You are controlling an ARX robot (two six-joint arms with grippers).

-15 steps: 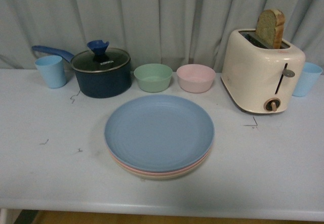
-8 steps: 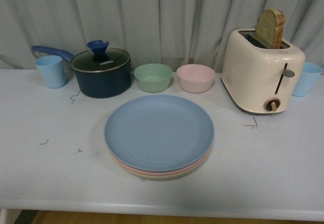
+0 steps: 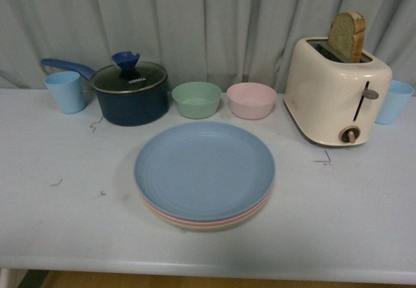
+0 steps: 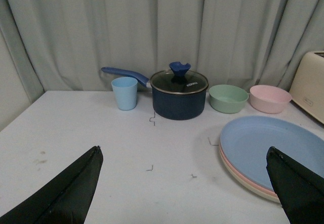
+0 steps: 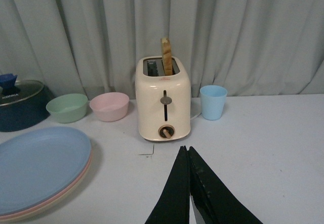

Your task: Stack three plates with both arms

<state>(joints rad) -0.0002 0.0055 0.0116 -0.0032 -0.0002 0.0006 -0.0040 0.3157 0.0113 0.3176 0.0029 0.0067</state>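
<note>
Three plates sit stacked in the middle of the table: the light blue plate (image 3: 204,169) on top, the pink plate (image 3: 156,210) under it and the cream-beige plate (image 3: 208,227) at the bottom. The stack also shows in the left wrist view, blue plate (image 4: 268,145), and in the right wrist view, blue plate (image 5: 35,166). Neither arm appears in the front view. My left gripper (image 4: 183,158) is open and empty, back from the stack's left side. My right gripper (image 5: 186,149) is shut with nothing in it, off to the stack's right.
Behind the stack stand a green bowl (image 3: 196,99) and a pink bowl (image 3: 251,99). A dark blue lidded pot (image 3: 129,93) and a blue cup (image 3: 65,91) are at the back left. A cream toaster (image 3: 336,90) with bread and another blue cup (image 3: 393,101) stand right.
</note>
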